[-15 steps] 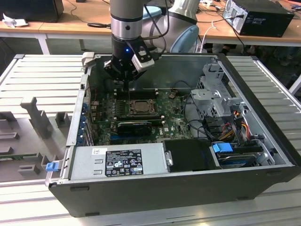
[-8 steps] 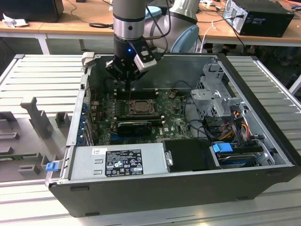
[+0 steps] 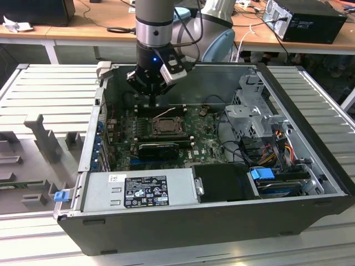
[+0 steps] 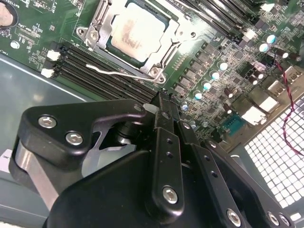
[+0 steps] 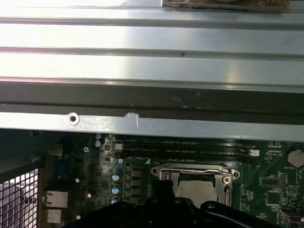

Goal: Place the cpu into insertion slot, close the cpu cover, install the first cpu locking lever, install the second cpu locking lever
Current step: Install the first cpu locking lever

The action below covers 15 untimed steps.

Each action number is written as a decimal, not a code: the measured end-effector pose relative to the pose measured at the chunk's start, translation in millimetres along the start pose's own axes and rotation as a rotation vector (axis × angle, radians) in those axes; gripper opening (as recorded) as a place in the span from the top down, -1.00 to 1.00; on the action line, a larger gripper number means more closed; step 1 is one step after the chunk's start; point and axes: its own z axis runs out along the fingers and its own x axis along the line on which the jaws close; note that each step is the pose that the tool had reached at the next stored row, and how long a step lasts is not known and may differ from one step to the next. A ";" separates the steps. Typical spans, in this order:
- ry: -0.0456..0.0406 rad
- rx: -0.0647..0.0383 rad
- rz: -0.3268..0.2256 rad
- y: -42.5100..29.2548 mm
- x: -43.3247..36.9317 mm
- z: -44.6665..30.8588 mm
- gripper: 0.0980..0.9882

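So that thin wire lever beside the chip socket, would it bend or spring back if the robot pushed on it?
Probably springy. The lever is a thin metal wire angled up away from the cpu cover, so it would likely flex a little and push back. Its smooth, narrow shaft might also slip off the fingers, which look broad beside it.

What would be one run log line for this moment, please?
cpu: seated in insertion slot | cpu cover: closed over it | pincer: shut, empty, above memory slots beside socket

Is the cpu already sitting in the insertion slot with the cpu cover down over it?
Yes. In the second wrist view the cpu lies flat in the insertion slot, with the cpu cover framing its edges.
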 end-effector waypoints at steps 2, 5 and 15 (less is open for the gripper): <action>0.0000 0.000 0.000 0.0 -1.4 0.1 0.98; 0.0000 0.000 0.000 -0.1 -2.9 0.1 0.98; 0.0000 0.000 0.000 -0.3 -7.6 0.2 0.98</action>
